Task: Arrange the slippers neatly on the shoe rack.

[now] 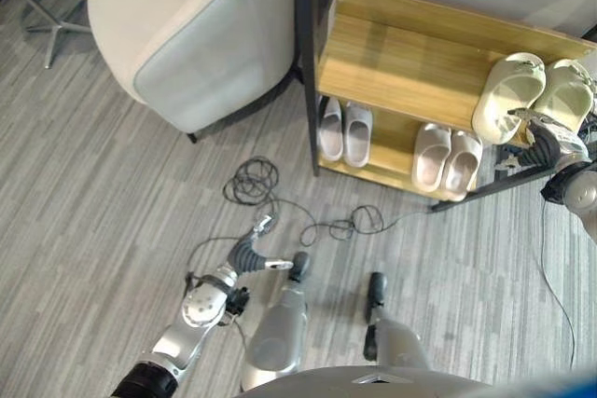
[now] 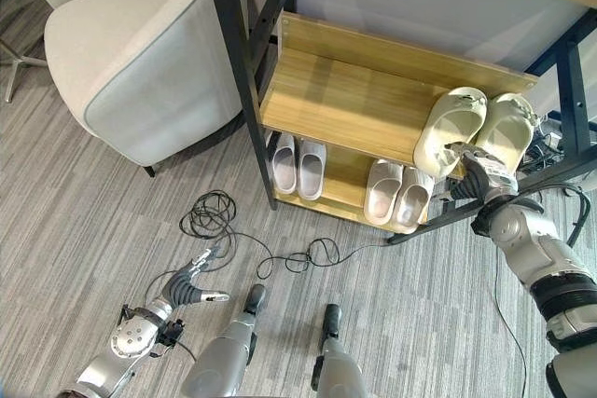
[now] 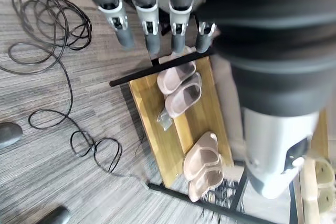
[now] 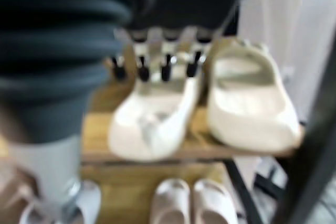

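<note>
Grey striped carpet [image 1: 112,193] covered the floor, with a pale upholstered armchair [image 1: 187,34] standing at the far left beside the rack's black upright. Low at the left, the left hand [image 2: 191,288] hung over the carpet near a loose coil of black cable [image 1: 252,179]; its fingers [image 3: 149,22] were straight and relaxed, grasping nothing. To the right stood the shoe rack [image 1: 401,62], a black frame carrying wooden shelves. On its lower shelf a white pair of slippers [image 1: 343,130] lay side by side at the left end, and a pinkish pair of slippers [image 1: 446,157] lay side by side further right, well apart from the first pair. On the shelf above, at its right end, a cream pair of slippers [image 2: 476,128] sat together with their heels at the front edge, the left one overhanging it a little. The right hand [image 2: 480,179] was at the heel of that left cream slipper [image 4: 157,108], its fingers [image 4: 167,66] extended and resting on the slipper's top, not curled round it. The right cream slipper [image 4: 247,103] lay just beside it, untouched.
</note>
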